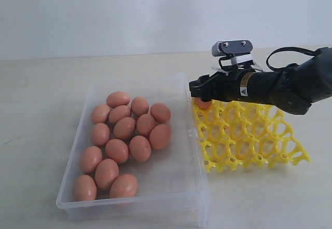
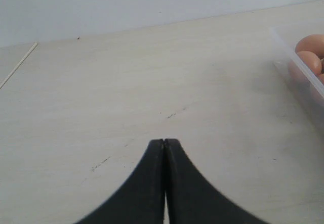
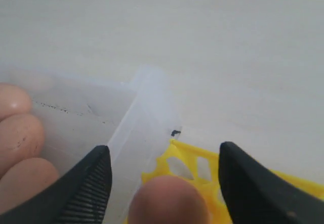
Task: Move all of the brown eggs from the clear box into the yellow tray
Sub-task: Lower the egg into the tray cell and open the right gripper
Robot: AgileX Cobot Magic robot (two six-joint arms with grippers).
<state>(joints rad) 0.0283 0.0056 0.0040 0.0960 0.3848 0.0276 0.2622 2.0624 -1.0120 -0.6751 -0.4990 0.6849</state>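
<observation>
Several brown eggs point(image 1: 124, 128) lie clustered in the clear box point(image 1: 72, 203) on the left. The yellow tray point(image 1: 249, 141) sits against the box's right side. One brown egg point(image 1: 202, 104) rests at the tray's far left corner, under my right gripper point(image 1: 199, 91). In the right wrist view this egg point(image 3: 169, 201) lies between the wide-apart fingers of the right gripper point(image 3: 164, 148), which is open and not touching it, over the tray corner point(image 3: 158, 168). My left gripper point(image 2: 164, 142) is shut and empty above bare table; it is out of the exterior view.
The box's right wall point(image 3: 136, 112) runs right beside the tray corner. The left wrist view catches a box corner point(image 2: 298, 67) with eggs point(image 2: 310, 62) at its edge. The table is pale wood; a white wall stands behind.
</observation>
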